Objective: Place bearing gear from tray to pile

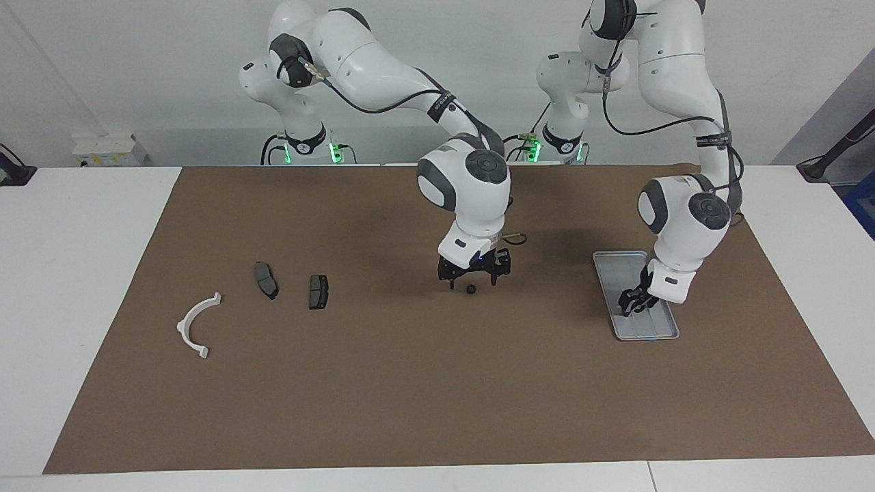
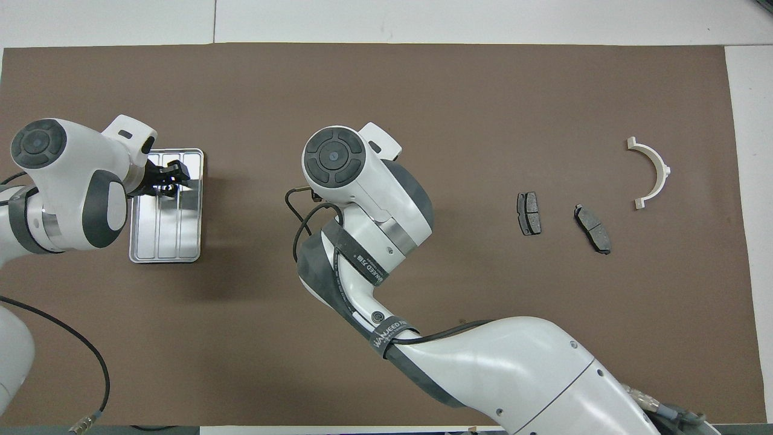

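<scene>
- Brown mat (image 1: 410,383) covers the white table (image 1: 82,273); all parts lie on it.
- Right arm: reaches from its base out over the middle of the mat, wrist bent straight down. Right gripper (image 1: 473,279) hangs low over the mat, jaws spread and released, nothing between them. The overhead view hides this gripper under the arm's own wrist.
- Bearing gear (image 1: 471,290): small dark round part, lying on the mat directly below the spread jaws, between the two fingertips and just clear of them. It sits mid-table, well apart from both tray and pile.
- Left arm: elbow high, forearm dropping steeply, wrist tilted toward the tray (image 1: 618,263). Left gripper (image 1: 633,302) is down inside the tray, over its half farther from the robots. Whether its jaws are released or clenched I cannot tell.
- Writing: a black strap on the right arm's forearm carries white lettering in the overhead view, only partly legible, starting "WAN". Not readable in full.
- Tray: silver-grey, ridged, lies lengthwise at the left arm's end of the mat.
- Pile, toward the right arm's end: two dark brake-pad pieces (image 1: 318,292) (image 1: 266,280) side by side, and a white arc (image 1: 195,326) lying farther from the robots than the pads. None of them touch.
</scene>
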Controlling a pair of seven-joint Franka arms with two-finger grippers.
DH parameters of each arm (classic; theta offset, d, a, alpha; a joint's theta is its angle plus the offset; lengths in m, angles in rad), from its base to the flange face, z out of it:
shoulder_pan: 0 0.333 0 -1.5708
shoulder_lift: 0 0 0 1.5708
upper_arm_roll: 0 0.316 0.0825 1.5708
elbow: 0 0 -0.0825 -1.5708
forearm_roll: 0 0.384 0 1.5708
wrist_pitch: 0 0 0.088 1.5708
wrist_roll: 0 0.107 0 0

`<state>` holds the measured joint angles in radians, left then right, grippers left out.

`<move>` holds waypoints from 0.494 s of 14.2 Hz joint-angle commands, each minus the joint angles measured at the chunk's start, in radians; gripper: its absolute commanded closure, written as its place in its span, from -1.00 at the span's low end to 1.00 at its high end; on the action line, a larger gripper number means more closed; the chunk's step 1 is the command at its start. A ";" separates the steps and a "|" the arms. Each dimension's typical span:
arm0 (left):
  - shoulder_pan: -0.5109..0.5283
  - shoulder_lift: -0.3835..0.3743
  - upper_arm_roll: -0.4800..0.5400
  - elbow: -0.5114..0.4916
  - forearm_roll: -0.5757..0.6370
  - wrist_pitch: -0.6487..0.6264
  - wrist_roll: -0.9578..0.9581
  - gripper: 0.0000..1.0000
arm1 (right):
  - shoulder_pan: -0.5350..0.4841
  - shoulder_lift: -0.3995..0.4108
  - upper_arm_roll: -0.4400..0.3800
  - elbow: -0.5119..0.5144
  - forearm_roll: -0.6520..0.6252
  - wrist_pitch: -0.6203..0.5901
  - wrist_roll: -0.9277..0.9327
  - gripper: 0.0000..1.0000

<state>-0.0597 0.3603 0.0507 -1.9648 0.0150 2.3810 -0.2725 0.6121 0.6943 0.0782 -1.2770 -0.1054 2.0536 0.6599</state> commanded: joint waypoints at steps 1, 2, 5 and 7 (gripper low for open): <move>-0.008 -0.006 0.008 -0.032 0.006 0.038 -0.013 -0.23 | 0.009 0.022 -0.001 0.018 -0.028 0.036 0.038 -1.00; -0.008 -0.007 0.008 -0.037 0.006 0.040 -0.013 0.15 | 0.017 0.025 -0.001 0.009 -0.039 0.039 0.041 -1.00; -0.005 -0.009 0.008 -0.042 0.006 0.040 -0.013 0.90 | 0.025 0.053 -0.001 -0.001 -0.079 0.063 0.066 -0.99; 0.000 -0.009 0.008 -0.039 0.006 0.026 -0.013 1.00 | 0.025 0.050 -0.001 -0.016 -0.085 0.069 0.070 -0.99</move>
<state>-0.0603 0.3530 0.0482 -1.9689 0.0136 2.3913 -0.2736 0.6360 0.7399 0.0782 -1.2827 -0.1630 2.0995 0.6988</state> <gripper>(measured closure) 0.652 0.000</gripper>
